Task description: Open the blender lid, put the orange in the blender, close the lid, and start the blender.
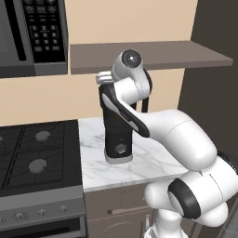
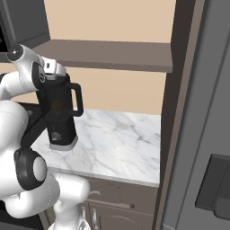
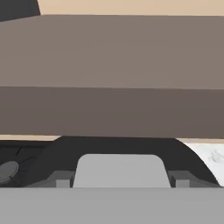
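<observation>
The black blender [image 1: 118, 139] stands on the marble counter, with its silvery knob [image 1: 122, 148] facing front and its loop handle [image 2: 79, 99] to the right. My gripper [image 2: 50, 72] sits on top of the jar, with much of the jar behind my arm. In the hand view the blender lid [image 3: 48, 159] spreads wide and black. Its light grey plug [image 3: 120, 168] fills the gap of my gripper [image 3: 121, 180], and both fingertips [image 3: 63, 180] press against its sides. A dim orange patch, the orange [image 2: 57, 104], shows through the dark jar wall.
A brown shelf [image 1: 148, 53] hangs close above the blender. The stove [image 1: 37, 153] adjoins the counter on the left, under a microwave [image 1: 32, 35]. A tall dark cabinet wall [image 2: 179, 112] bounds the marble counter [image 2: 117, 134] on the right.
</observation>
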